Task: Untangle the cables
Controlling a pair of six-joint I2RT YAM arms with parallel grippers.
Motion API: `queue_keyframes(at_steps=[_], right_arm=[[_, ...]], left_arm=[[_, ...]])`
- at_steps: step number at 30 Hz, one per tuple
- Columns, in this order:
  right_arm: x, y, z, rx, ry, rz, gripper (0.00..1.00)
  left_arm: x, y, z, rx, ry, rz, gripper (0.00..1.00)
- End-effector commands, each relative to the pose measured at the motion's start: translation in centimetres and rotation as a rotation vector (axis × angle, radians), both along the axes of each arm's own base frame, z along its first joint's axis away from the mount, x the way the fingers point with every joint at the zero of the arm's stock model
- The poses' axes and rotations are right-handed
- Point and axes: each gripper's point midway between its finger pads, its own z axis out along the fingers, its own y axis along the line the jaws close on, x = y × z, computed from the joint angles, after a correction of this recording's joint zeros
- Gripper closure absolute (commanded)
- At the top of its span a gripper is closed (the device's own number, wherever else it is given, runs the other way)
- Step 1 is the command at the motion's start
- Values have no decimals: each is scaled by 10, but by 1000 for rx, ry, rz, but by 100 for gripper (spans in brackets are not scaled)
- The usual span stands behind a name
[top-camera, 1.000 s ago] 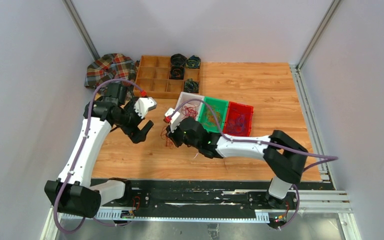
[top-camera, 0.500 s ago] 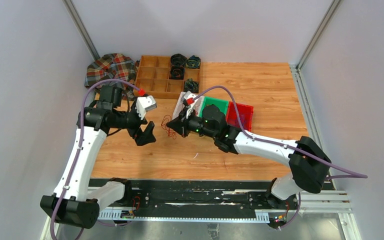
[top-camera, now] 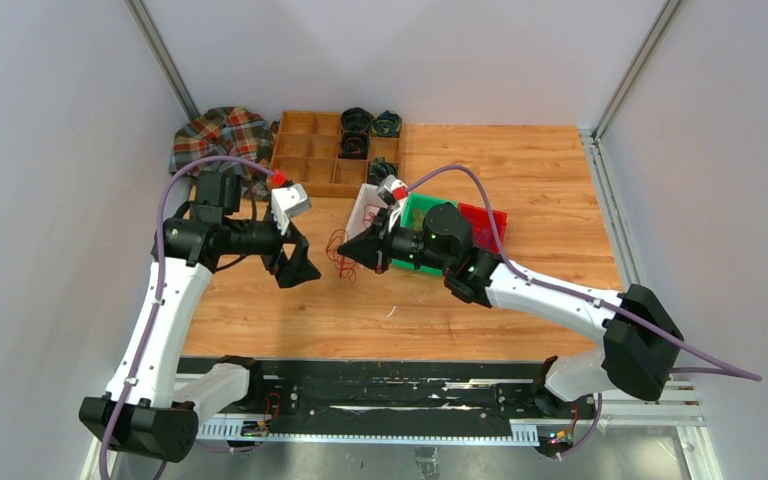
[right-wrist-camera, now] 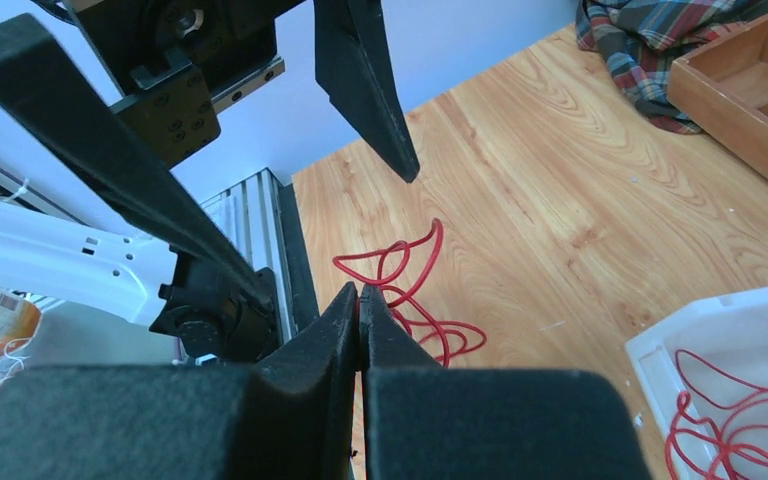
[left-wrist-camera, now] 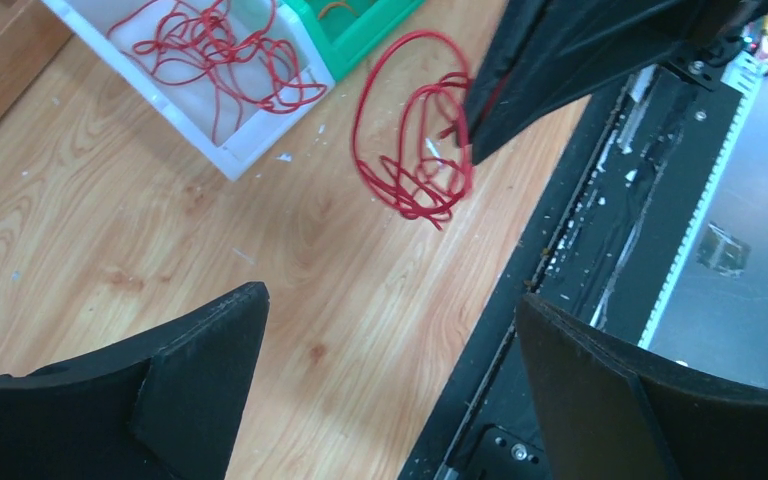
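A loopy bunch of red cables (left-wrist-camera: 410,150) hangs above the wooden table, pinched at its right side by my right gripper (right-wrist-camera: 358,290), which is shut on it. In the right wrist view the red loops (right-wrist-camera: 410,270) spill out just past the closed tips. My left gripper (left-wrist-camera: 390,297) stands wide open with nothing between its fingers, pointing at the bunch from the left, a short way off. In the top view the bunch (top-camera: 338,250) hangs between the left gripper (top-camera: 300,262) and the right gripper (top-camera: 348,252). More red cables lie in the white tray (left-wrist-camera: 230,165).
A green tray (top-camera: 422,207) and a red tray (top-camera: 490,215) sit beside the white tray (top-camera: 365,197), partly hidden by my right arm. A wooden compartment box (top-camera: 310,150) with dark coiled rolls and a plaid cloth (top-camera: 215,135) lie at the back left. The black base rail (left-wrist-camera: 640,200) runs along the near edge.
The right arm has stretched out and lifted the red bunch off the table, toward the left gripper. The left gripper has turned to face the bunch, still open.
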Motion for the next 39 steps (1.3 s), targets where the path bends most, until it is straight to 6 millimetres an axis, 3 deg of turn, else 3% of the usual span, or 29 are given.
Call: queue_keyframes(at_steps=[1,8,18,25,30,39], right_arm=[[14,-14,16,-42,-64,-84,99],[65,-48,14,-129,-75,-289,99],[150,-73,18,-217,-30,-464,99],[192,-70,-22,-312,-2,-532,99],[211,-67,-55,-384,7,-555,99],[224,-51,-105,-428,94,-520,99]], left_arm=[[19,13,-1,55,-25,105,2],[57,56,0,196,-90,426,2],[78,90,-19,284,-172,582,2],[97,119,-45,386,-165,735,2],[101,119,-53,367,-145,759,2],[94,116,-61,377,-125,718,2]])
